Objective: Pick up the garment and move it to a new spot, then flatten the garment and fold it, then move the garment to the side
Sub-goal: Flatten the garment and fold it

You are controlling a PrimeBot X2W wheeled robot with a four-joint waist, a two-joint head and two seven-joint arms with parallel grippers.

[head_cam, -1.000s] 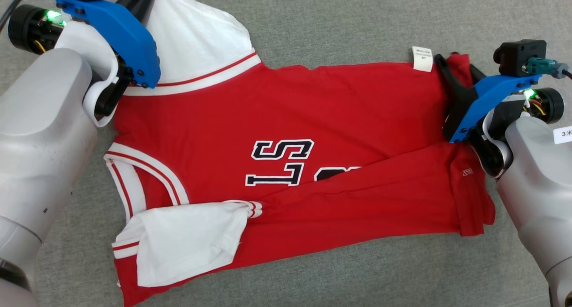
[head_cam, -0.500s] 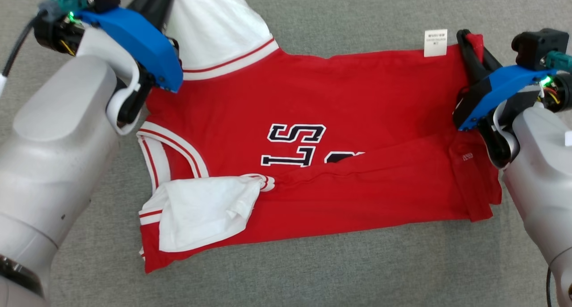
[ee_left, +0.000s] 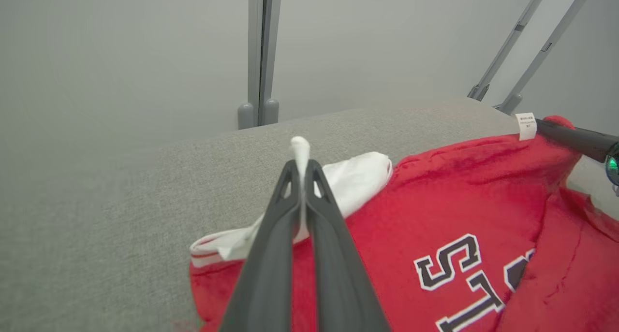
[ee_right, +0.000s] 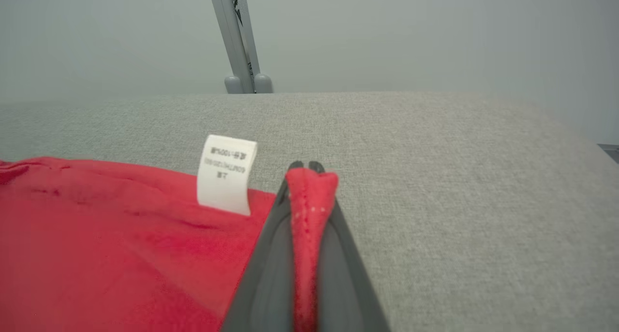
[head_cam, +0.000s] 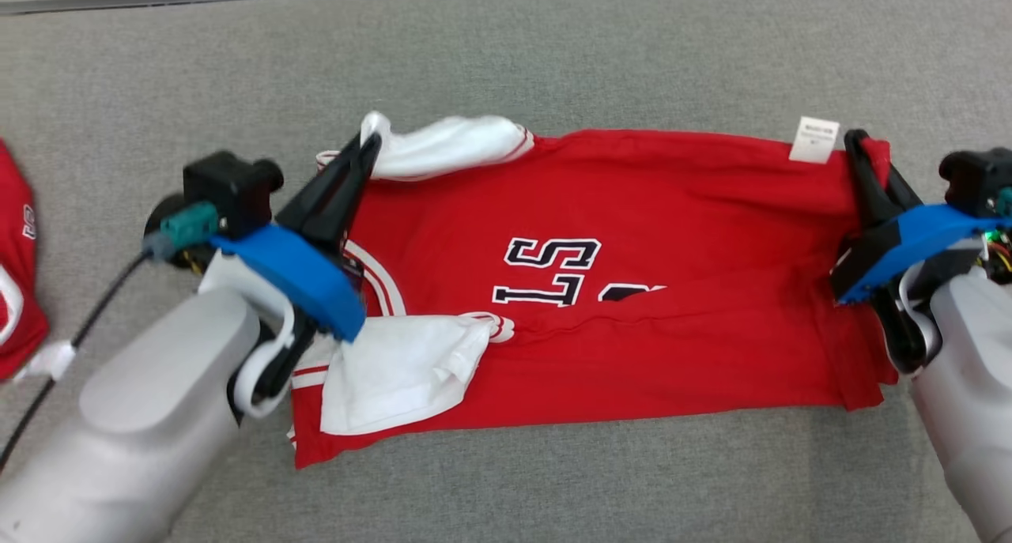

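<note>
Right now the shirt [head_cam: 632, 329] lies on the grey table [head_cam: 553, 53], held at both ends of its far edge. The left gripper [head_cam: 365, 148] has its fingers pressed fully together on a fold of the white sleeve [head_cam: 451, 144], and in the left wrist view a small tuft of white pokes out past the tips. The right gripper [head_cam: 860, 144] is likewise squeezed tight on a red corner of the shirt, which bulges just beyond its tips, with the white label [head_cam: 818, 140] just beside them on the inner side. Between the two sets of fingers the far edge runs nearly straight. Nearer the robot, the red cloth is doubled over itself below the lettering, and the other sleeve [head_cam: 395, 373] sits crumpled close under the left gripper's blue mount.

The main risk looks to be the left grip. It holds loose sleeve cloth rather than the body of the shirt, and the bite is thin, so a hard pull away from the right fingers could draw the sleeve out through the tips or simply stretch it while the red body stays put.

A second risk is the doubled-over part. If both grippers drag the far edge while that fold rests on the table, it would probably bunch further instead of flattening.

Unequal lift at the two ends could also swing the shirt askew. Well outside the left fingers lie a second red garment [head_cam: 16, 274] and a cable [head_cam: 79, 322], which a wide sweep of that arm might catch.
</note>
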